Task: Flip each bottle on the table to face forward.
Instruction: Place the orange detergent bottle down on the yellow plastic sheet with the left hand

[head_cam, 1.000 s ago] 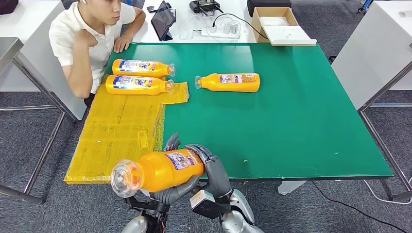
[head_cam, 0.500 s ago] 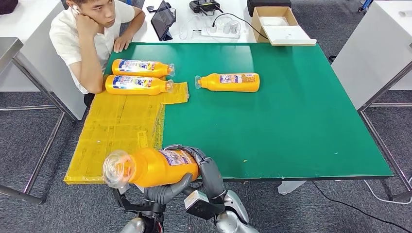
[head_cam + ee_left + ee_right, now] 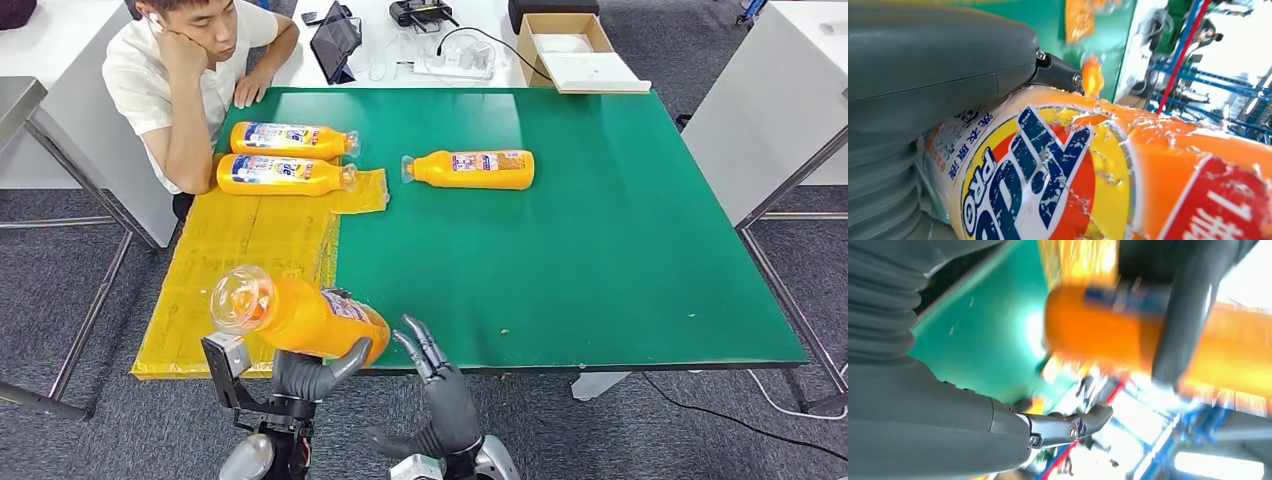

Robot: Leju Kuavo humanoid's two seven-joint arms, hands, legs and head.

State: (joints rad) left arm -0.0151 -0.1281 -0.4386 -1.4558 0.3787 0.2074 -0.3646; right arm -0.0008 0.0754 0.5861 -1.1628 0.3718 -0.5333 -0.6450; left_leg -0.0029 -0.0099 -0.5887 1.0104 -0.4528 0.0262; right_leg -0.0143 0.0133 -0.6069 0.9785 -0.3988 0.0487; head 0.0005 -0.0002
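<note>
The left hand (image 3: 305, 375) grips the held bottle (image 3: 300, 318) above the table's (image 3: 600, 260) near edge, cap toward ten o'clock, while the empty, spread-fingered right hand (image 3: 440, 400) sits at its four o'clock.

1. Left hand (image 3: 305, 375): dark grey fingers, thick grey thumb.
2. Right hand (image 3: 440, 395): dark grey, slim fingers.
3. Grey ribbed cover (image 3: 878, 190) behind the left hand; small silver screws.
</note>
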